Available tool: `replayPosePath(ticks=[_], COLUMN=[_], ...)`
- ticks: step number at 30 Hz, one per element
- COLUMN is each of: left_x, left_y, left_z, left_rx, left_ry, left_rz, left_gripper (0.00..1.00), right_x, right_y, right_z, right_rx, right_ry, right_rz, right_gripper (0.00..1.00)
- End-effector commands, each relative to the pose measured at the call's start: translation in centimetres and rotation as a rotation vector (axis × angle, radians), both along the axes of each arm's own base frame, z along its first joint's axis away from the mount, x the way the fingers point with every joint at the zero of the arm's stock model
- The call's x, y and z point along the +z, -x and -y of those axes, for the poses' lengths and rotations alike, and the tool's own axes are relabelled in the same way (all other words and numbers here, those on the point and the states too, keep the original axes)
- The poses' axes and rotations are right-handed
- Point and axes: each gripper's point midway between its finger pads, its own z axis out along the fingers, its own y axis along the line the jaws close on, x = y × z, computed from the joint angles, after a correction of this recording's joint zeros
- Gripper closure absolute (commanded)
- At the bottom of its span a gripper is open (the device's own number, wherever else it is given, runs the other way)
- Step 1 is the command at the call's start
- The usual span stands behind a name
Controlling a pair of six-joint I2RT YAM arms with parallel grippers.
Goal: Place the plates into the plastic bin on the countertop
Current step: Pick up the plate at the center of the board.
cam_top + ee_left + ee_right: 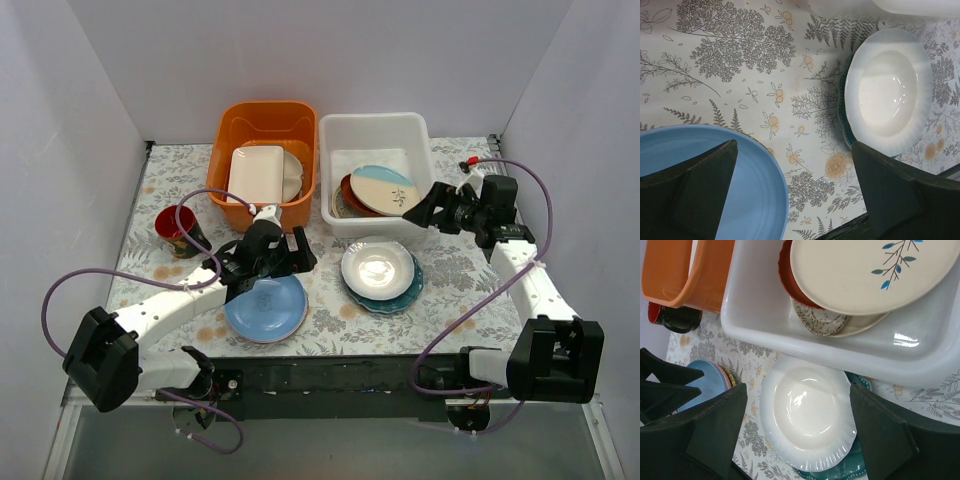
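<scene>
Our left pincer (794,145) stands wide apart and empty, one finger over the blue plate (757,200), with open counter (740,95) between that plate's edge and the white plate (887,90). Our right pincer (797,387), also spread and empty, hangs above the white plate beside the bin (805,342), where the leaf plate (855,275) lies.

White plastic bin (376,127) stands upright at back of the floral-cloth countertop (455,285). Inside I see 4 plates, stacked and tilted: cream leaf plate (384,189) on top, red-brown plate (350,193) under it, speckled plate (817,322) and another cream plate lowest. Just in front of bin, white plate (377,268) lies flat on teal scalloped plate (412,288). Left of that pair, light blue plate (266,308) sits atop pink plate (721,376).
</scene>
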Motion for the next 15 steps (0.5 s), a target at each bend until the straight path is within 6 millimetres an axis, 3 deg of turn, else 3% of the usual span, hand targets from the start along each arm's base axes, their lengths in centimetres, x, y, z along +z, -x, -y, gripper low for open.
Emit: replayPosePath(ticks=[1,6,15], left_x=[1.1,0.6,0.8], left_y=[-0.7,-0.9,-1.1], left_z=[1.7,2.5,3.1], left_rx=[-0.030,-0.054,-0.063], left_ry=[0.044,0.051,0.064], left_rz=[0.018,0.006,0.011], left_gripper=[0.02,0.02,0.02], right_x=[-1.0,-4.2,-8.8], right_y=[2.0,4.0,6.2], right_z=[0.0,0.1,0.4], right_rx=[0.027,0.039,0.030], right_ry=[0.032,0.045,0.060], right_rz=[-0.001,-0.062,-0.154], right_gripper=[0.12,0.21,0.25])
